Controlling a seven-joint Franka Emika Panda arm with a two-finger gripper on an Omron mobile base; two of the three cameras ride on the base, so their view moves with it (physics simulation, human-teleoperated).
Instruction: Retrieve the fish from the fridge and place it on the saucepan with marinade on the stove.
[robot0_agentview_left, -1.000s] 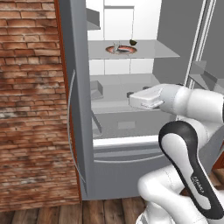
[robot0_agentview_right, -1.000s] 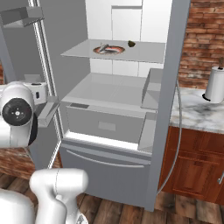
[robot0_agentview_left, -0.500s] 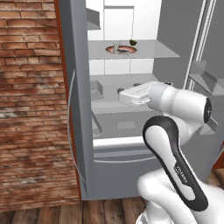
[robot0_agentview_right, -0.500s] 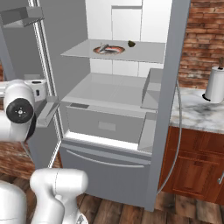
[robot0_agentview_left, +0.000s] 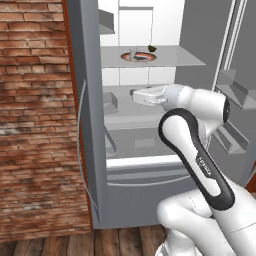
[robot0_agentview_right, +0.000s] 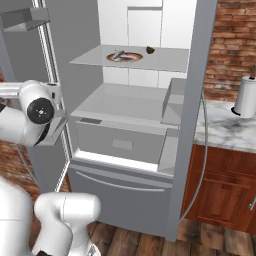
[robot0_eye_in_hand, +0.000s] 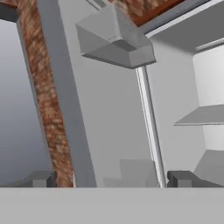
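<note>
Fridge, doors standing open, white interior showing. Fish lying on a reddish-brown dish on the far upper shelf. Gripper hanging below at the left, fingers spread wide, gripping nothing.

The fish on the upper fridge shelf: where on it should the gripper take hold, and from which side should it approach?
The fish lies flat and slim on the reddish-brown dish on the upper glass shelf. Probably best to grip across its narrow middle, coming in from the open front and slightly above, since the fridge walls close off both sides. The small dark lump sits clear to its right. The gripper is open.
</note>
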